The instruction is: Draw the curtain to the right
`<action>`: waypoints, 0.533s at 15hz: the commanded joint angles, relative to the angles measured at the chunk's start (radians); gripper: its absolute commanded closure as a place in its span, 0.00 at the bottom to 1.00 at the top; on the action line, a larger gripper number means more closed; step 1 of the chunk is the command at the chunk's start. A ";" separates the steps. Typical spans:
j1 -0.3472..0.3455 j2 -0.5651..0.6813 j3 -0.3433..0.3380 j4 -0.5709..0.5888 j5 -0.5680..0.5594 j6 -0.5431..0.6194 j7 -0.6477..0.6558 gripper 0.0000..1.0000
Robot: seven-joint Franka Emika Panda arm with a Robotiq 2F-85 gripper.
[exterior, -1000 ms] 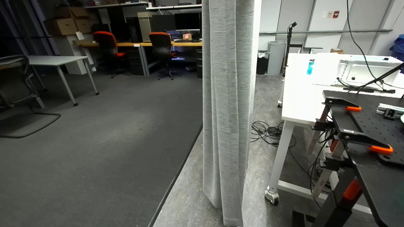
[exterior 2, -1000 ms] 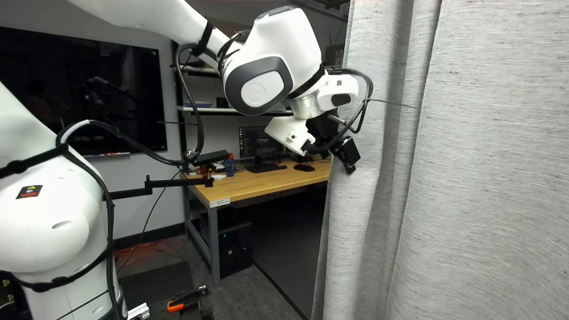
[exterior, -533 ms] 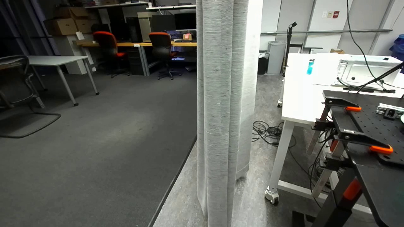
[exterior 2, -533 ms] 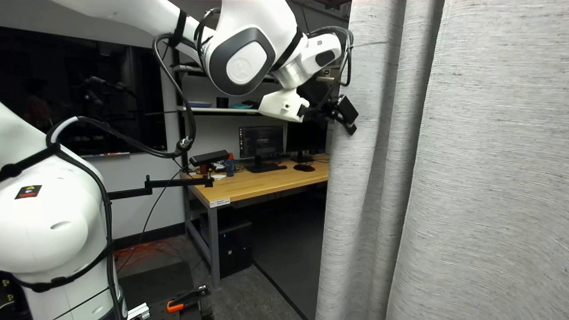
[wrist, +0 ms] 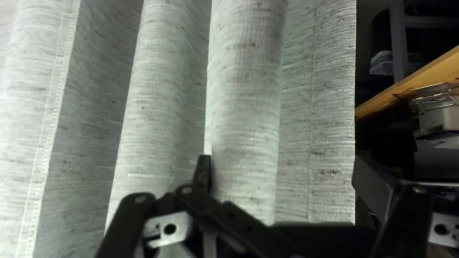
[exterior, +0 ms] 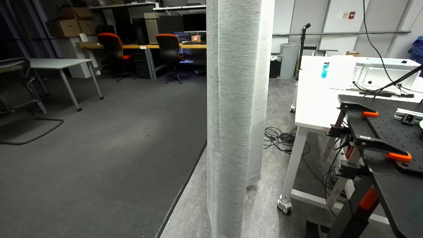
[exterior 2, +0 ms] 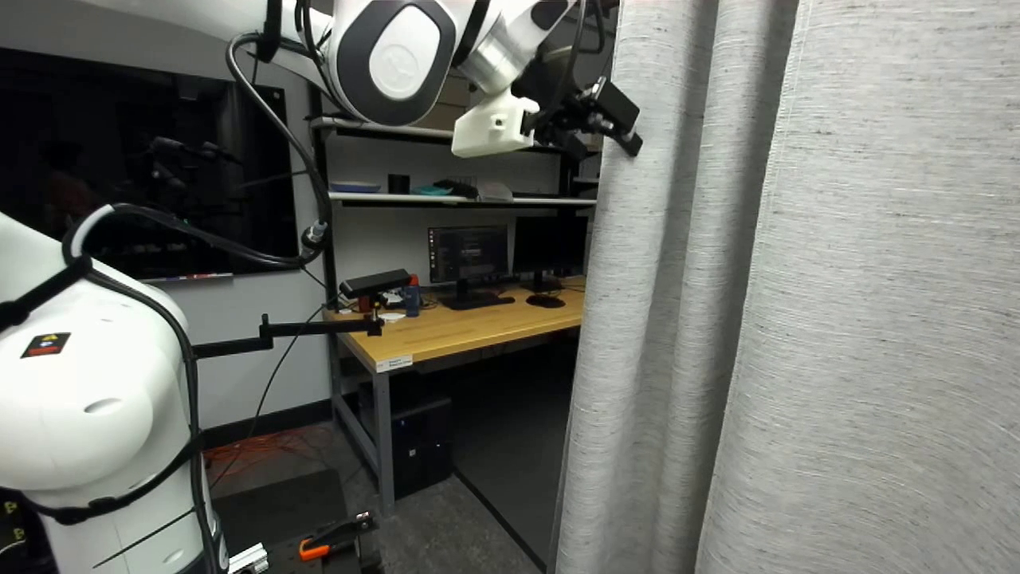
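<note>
Black fingers (wrist: 204, 173) wide apart astride the grey curtain (wrist: 244, 107), its edge folds unpinched between them.

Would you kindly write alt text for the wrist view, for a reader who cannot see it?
A pale grey curtain in vertical folds fills most of the picture, with the open black gripper at the bottom. Past the curtain's right edge, a wooden strip slants upward.

Arm (exterior 2: 88, 399): white, rounded shells (exterior 2: 96, 446). At one joint, dark grey ring (exterior 2: 353, 68) round a white oval cap (exterior 2: 398, 56); silver collar (exterior 2: 498, 57) beside it. Black cable (exterior 2: 263, 257), black straps (exterior 2: 48, 292). Small black label (exterior 2: 45, 344), yellow and red marks. On the gripper (wrist: 281, 172): black links (wrist: 222, 211), metal plates (wrist: 183, 225) with dark holes (wrist: 170, 229), grey pin heads (wrist: 186, 190).
</note>
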 commanded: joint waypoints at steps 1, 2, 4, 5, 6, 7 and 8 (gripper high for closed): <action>-0.004 -0.034 0.019 0.009 -0.055 0.073 0.024 0.00; 0.001 -0.028 0.018 0.015 -0.063 0.103 0.021 0.00; 0.003 -0.003 0.019 0.029 -0.076 0.175 0.023 0.00; 0.004 0.010 0.017 0.033 -0.083 0.206 0.023 0.00; 0.007 0.021 0.014 0.035 -0.089 0.233 0.023 0.00; 0.007 0.034 0.011 0.037 -0.093 0.260 0.025 0.00; 0.006 0.051 0.010 0.041 -0.096 0.284 0.028 0.00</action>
